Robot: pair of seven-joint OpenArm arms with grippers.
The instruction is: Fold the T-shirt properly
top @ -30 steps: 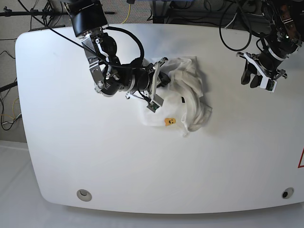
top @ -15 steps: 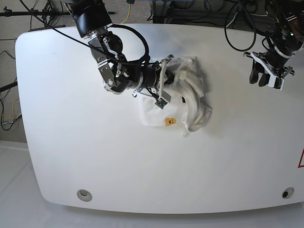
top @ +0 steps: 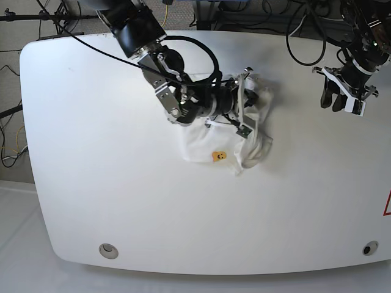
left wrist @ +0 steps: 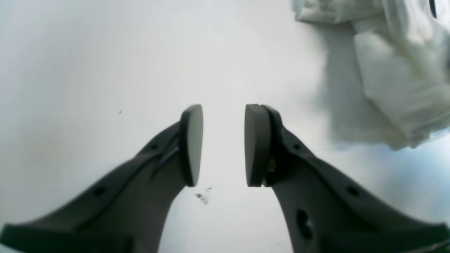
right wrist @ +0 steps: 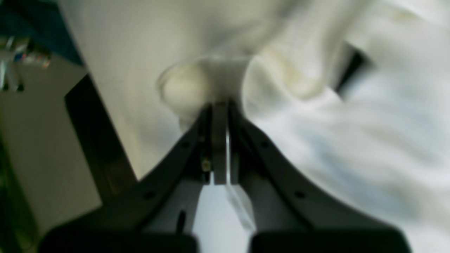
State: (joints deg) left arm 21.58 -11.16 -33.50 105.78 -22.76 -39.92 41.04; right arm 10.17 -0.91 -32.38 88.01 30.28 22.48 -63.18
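Note:
The white T-shirt (top: 211, 143) lies crumpled in the middle of the table, with a small orange print (top: 218, 156) showing near its front edge. My right gripper (top: 252, 97) reaches over it from the left. In the right wrist view that gripper (right wrist: 220, 105) is shut on a bunched fold of the T-shirt (right wrist: 351, 123). Off to the far right, my left gripper (top: 334, 102) hovers apart from the cloth. Its jaws (left wrist: 223, 107) stand open with nothing between them, and an edge of the T-shirt (left wrist: 397, 70) shows at the upper right of the left wrist view.
The white table (top: 122, 201) has rounded corners and two round grommets (top: 109, 249) (top: 368, 248) near its front edge. Cables (top: 305, 36) hang behind the back edge. A red marking (top: 387, 204) sits at the table's right edge.
My right arm has swung to the right, dragging the pinched fold across the rest of the shirt. The left gripper rose slightly toward the back right, then held still.

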